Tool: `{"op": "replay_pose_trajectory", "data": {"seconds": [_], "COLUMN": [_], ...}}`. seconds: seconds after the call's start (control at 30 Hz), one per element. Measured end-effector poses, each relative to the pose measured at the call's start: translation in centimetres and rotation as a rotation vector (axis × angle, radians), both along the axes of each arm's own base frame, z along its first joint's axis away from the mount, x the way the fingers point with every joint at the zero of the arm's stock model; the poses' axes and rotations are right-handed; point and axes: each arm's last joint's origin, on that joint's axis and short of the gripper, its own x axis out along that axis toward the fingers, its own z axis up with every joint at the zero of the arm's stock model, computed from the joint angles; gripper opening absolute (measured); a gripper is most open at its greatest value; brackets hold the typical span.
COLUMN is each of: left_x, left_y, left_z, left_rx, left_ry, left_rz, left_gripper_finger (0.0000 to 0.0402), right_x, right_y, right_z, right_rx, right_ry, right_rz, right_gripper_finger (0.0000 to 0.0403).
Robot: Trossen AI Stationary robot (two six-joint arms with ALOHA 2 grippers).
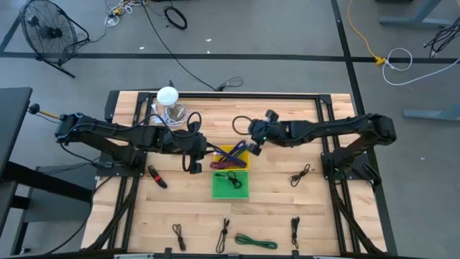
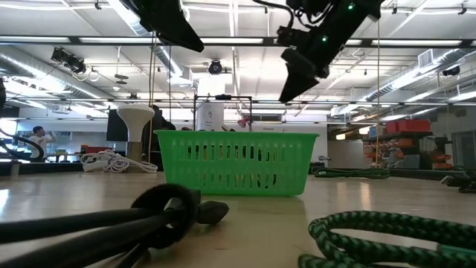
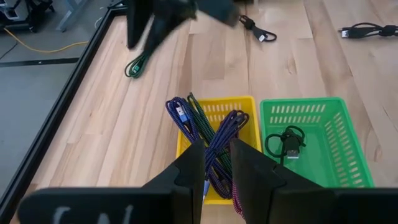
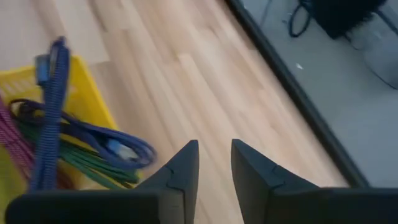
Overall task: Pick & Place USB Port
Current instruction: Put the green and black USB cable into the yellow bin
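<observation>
A yellow basket [image 1: 231, 157] at the table's middle holds a bundle of blue, green and magenta USB cables [image 3: 214, 134]; their ends stick out over its rim. Against its near side stands a green basket [image 1: 230, 185] with one black cable [image 3: 287, 144] coiled inside. My left gripper [image 1: 194, 164] hangs in the air just left of the yellow basket, its fingers [image 3: 239, 162] a little apart with nothing between them. My right gripper [image 1: 253, 147] hovers above the yellow basket's far right corner, open and empty; its fingers [image 4: 186, 165] point down at bare wood beside the blue cable [image 4: 56, 112].
Loose cables lie on the wood: a black one [image 1: 300, 175] to the right, several [image 1: 224, 234] along the near edge, among them a green one [image 1: 255, 242]. A red-and-black tool [image 1: 157, 176] lies left of the baskets, and a white-topped jar [image 1: 167, 102] stands far left.
</observation>
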Motion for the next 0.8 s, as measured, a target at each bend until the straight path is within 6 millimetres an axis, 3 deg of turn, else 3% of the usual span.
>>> {"op": "replay_pose_trajectory", "data": {"seconds": [0.37,0.8], "left_x": [0.0,0.0], "left_y": [0.0,0.0], "left_z": [0.0,0.0], "left_rx": [-0.001,0.0], "left_ry": [0.0,0.001], "left_rz": [0.0,-0.001], "left_gripper_finger": [0.0083,0.0083], "right_x": [-4.3,-8.4], "right_y": [-4.3,-10.3], "right_z": [4.3,3.5], "right_rx": [-0.046,-0.009], "right_ry": [-0.09,0.056], "right_rz": [-0.187,-0.453], "right_gripper_finger": [0.0094,0.0094]}}
